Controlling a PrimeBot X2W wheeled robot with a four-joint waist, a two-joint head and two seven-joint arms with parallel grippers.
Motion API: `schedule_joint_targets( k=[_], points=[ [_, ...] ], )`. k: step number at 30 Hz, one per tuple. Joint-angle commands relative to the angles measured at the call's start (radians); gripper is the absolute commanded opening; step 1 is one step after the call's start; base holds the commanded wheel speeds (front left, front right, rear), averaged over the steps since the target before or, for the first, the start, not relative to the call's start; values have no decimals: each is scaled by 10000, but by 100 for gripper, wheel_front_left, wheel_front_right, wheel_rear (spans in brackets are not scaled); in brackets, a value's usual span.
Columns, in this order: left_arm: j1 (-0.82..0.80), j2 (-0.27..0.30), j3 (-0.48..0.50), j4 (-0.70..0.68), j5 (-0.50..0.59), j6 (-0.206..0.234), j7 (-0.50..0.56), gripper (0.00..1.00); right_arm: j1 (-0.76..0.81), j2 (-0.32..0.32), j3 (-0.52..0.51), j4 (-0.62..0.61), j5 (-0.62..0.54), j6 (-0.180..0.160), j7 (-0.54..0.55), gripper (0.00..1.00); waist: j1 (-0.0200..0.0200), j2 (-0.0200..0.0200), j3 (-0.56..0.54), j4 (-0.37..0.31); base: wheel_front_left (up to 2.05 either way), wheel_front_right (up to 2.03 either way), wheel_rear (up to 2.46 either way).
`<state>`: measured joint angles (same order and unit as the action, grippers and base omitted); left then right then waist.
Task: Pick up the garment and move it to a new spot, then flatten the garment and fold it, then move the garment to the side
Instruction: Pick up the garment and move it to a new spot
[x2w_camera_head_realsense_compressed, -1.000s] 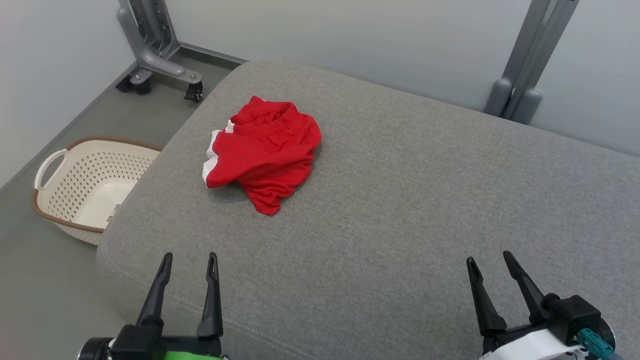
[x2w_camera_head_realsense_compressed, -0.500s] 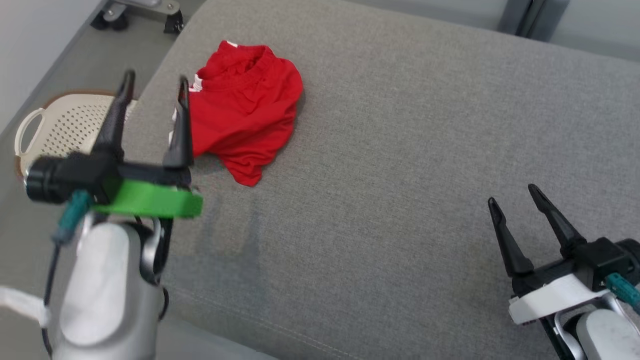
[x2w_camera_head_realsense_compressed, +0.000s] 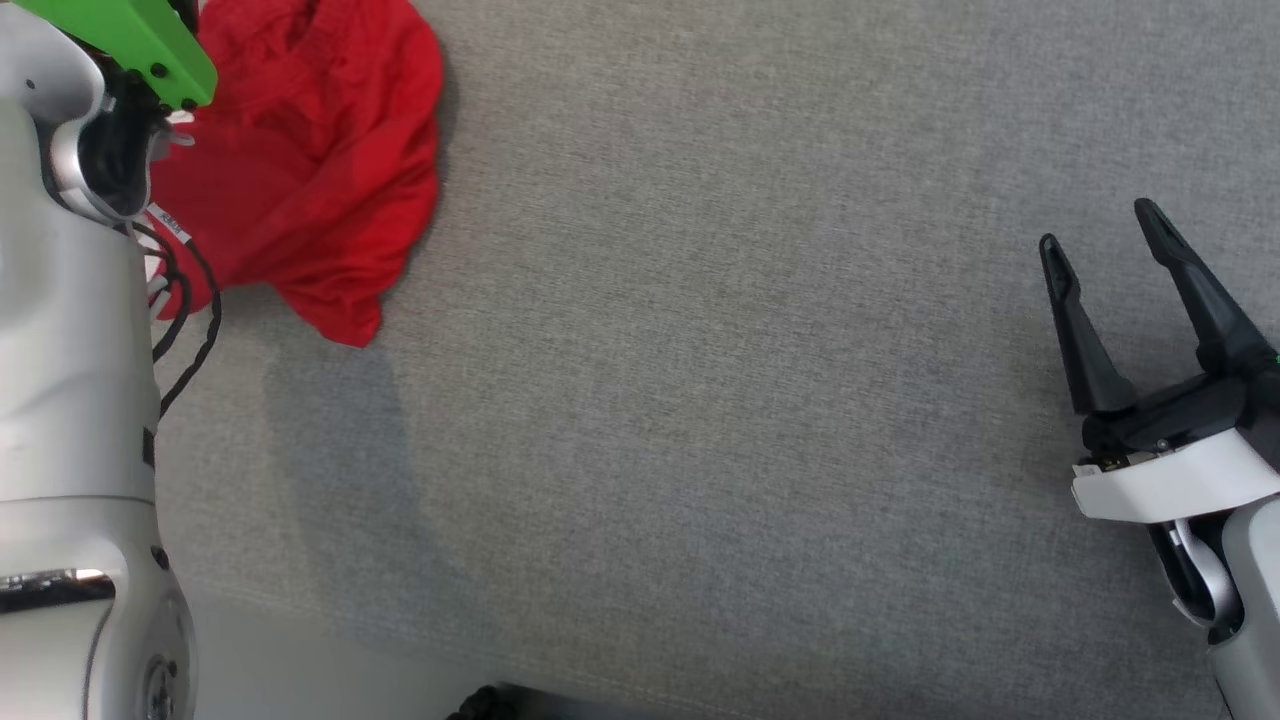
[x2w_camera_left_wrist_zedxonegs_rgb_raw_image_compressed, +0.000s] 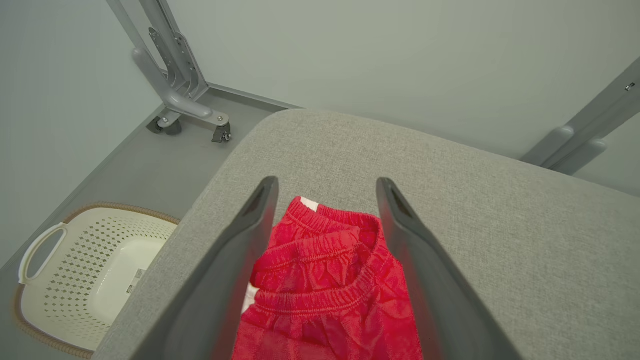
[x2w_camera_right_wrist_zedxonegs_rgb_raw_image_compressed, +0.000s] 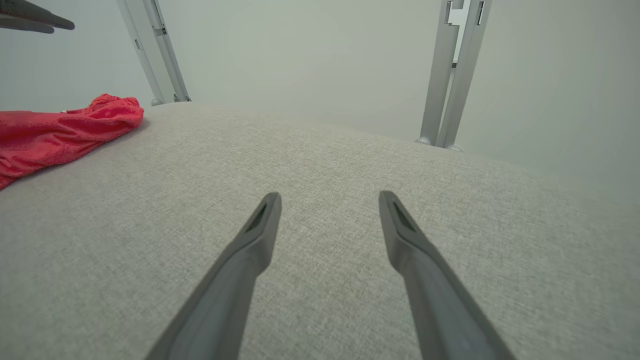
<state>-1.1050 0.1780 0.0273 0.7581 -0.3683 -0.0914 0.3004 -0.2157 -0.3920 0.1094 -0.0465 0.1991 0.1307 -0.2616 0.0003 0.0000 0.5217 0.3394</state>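
Observation:
The garment (x2w_camera_head_realsense_compressed: 310, 170) is a crumpled pair of red shorts with white trim, lying on the grey cushion (x2w_camera_head_realsense_compressed: 750, 400) at the head view's upper left. My left arm (x2w_camera_head_realsense_compressed: 70, 350) reaches over its left side, with the green wrist mount (x2w_camera_head_realsense_compressed: 130, 40) above it. In the left wrist view my left gripper (x2w_camera_left_wrist_zedxonegs_rgb_raw_image_compressed: 325, 187) hovers open over the elastic waistband of the garment (x2w_camera_left_wrist_zedxonegs_rgb_raw_image_compressed: 325, 280), without touching it. My right gripper (x2w_camera_head_realsense_compressed: 1100, 225) stands open over bare cushion far to the right. In the right wrist view the right gripper (x2w_camera_right_wrist_zedxonegs_rgb_raw_image_compressed: 330, 197) holds nothing and the garment (x2w_camera_right_wrist_zedxonegs_rgb_raw_image_compressed: 60, 135) lies at far left.
A cream perforated laundry basket (x2w_camera_left_wrist_zedxonegs_rgb_raw_image_compressed: 85, 270) sits on the floor left of the cushion. A grey metal frame leg on castors (x2w_camera_left_wrist_zedxonegs_rgb_raw_image_compressed: 185, 100) stands behind it, another upright (x2w_camera_right_wrist_zedxonegs_rgb_raw_image_compressed: 450, 75) beyond the cushion's far edge. A pale wall is close behind.
The head camera has tipped down and forward. My left arm has reached forward from the near edge until its gripper is above the garment. The right gripper stays open over the cushion.

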Motion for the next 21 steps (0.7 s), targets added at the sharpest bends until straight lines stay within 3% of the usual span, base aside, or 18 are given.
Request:
schedule_joint_targets(
  k=[1,12,13,21],
  points=[
    [-328,99,115,408,-155,68,236,100,-199,-15,-87,-132,139,0,-38,100,-3,0,1149,-1074,0,0,0],
    [-1051,797,609,3305,-673,447,1070,100,-286,-58,-341,-577,72,0,-16,100,-3,0,1842,-1689,0,0,0],
    [-1026,855,641,3406,-692,407,885,0,-278,-35,-376,-585,60,-2,-7,100,-3,0,1849,-1716,0,0,0],
    [-849,1322,351,3104,-515,-240,-1849,0,-201,328,-347,-339,-83,-3,-6,100,-3,0,1295,-1769,0,0,0]
  ],
)
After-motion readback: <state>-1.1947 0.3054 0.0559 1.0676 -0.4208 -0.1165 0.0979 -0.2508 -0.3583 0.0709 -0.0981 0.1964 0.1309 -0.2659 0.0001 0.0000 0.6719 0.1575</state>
